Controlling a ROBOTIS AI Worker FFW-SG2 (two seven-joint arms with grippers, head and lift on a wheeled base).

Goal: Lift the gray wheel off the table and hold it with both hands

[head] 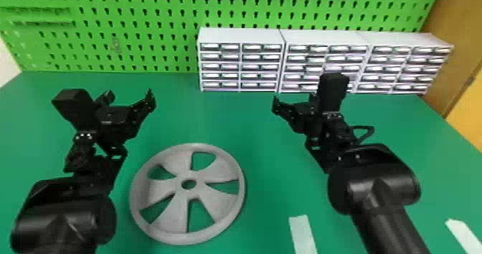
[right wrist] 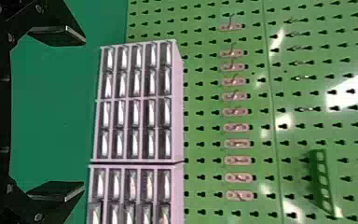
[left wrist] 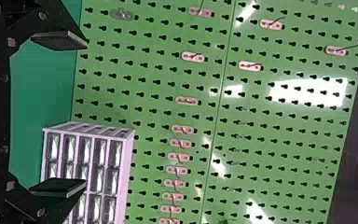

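In the head view, the gray wheel (head: 177,210) is seen lying flat on the green table (head: 233,127), at about seven o'clock from the middle of the view, with the tabletop showing through its cutouts. It is touched by neither gripper. The left gripper (head: 130,96) is held at eleven o'clock from the wheel, and the right gripper (head: 294,100) at two o'clock, each with its fingers spread apart and nothing clamped between them. At the back of the table, between twelve and two o'clock from the wheel, three white drawer cabinets (head: 242,36) are set side by side before a green pegboard (head: 150,50). Two pale strips, one nearer (head: 303,235) and one farther off (head: 462,233), are seen on the table at about four o'clock from the wheel. In the left wrist view, the two fingers of the left gripper (left wrist: 85,114) are seen wide apart with an empty gap; beyond them, part of the table, a drawer cabinet and the pegboard with its small hooks (left wrist: 193,56) are seen. In the right wrist view, the fingers of the right gripper (right wrist: 84,114) are likewise parted around nothing, with drawer cabinets beyond and a slotted green holder (right wrist: 324,182) fixed to the pegboard.
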